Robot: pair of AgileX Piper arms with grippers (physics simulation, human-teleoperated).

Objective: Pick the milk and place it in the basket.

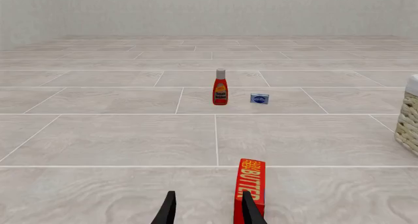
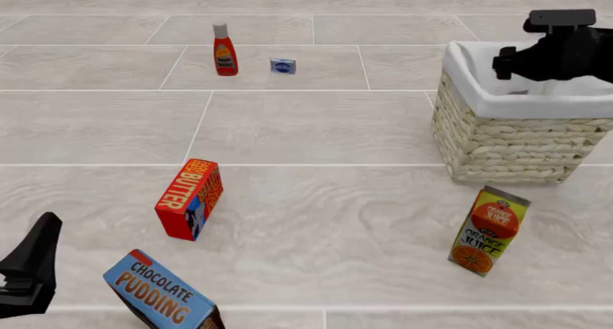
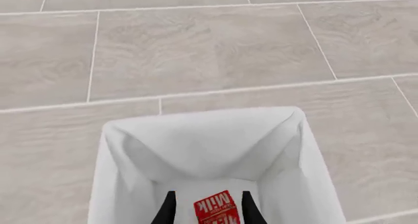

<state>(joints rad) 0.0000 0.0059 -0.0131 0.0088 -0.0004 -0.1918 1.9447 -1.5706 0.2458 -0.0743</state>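
The milk (image 3: 215,208), its red face lettered in white, sat inside the basket (image 3: 196,145), framed between the parted fingers of my right gripper (image 3: 205,210), which did not visibly touch it. My left gripper (image 1: 207,209) hung open beside the butter box (image 1: 251,182).

right arm (image 2: 560,52) above basket (image 2: 512,138) | butter box (image 2: 189,199) mid-floor | orange juice carton (image 2: 489,230) near basket

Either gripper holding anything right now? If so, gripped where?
The right gripper is open over the small red Milk carton in the cream wicker basket, holding nothing. The left gripper is open, holding nothing.
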